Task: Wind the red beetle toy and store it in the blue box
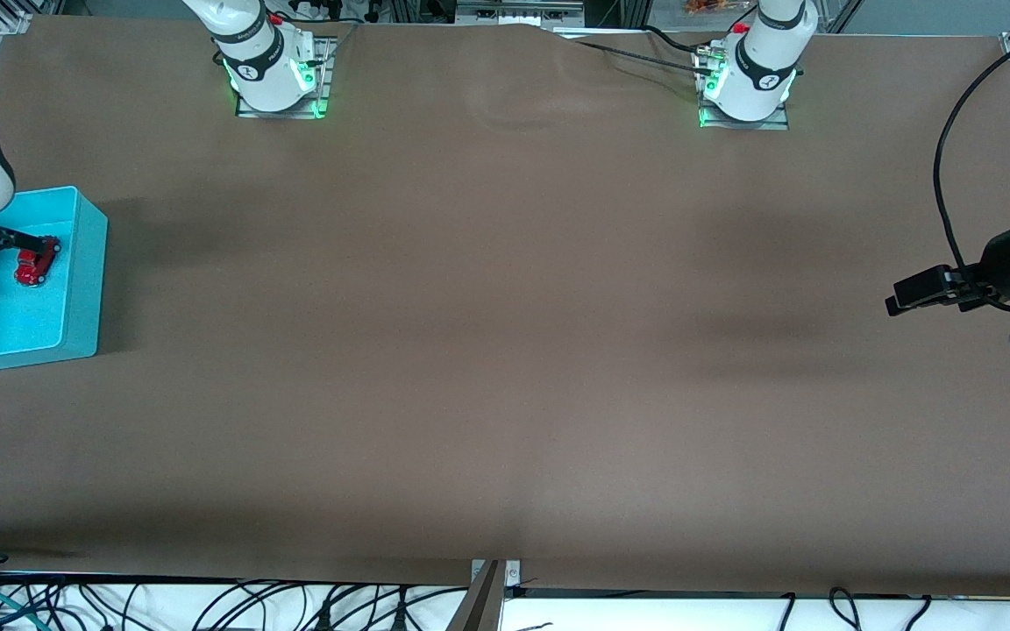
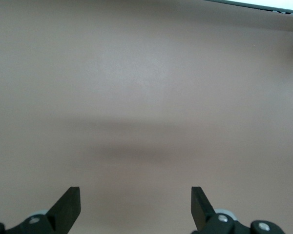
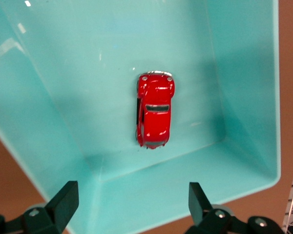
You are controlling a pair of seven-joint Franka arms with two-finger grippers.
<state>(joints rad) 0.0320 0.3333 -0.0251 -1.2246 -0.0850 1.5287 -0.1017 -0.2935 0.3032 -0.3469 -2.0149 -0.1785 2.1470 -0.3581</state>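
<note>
Right gripper [image 3: 132, 202] hangs over the blue box [image 1: 88, 263], jaws spread wide and holding nothing. Red beetle toy [image 3: 155, 109] lies free on the box floor directly below it, clear of both fingers. Release looks complete; best withdrawal is straight up, so neither finger clips a wall or nudges the car. Toy: glossy, rounded, upright on its wheels, dark window. Left gripper [image 2: 136, 207] waits over bare table [image 1: 505, 350], also released and empty.
</note>
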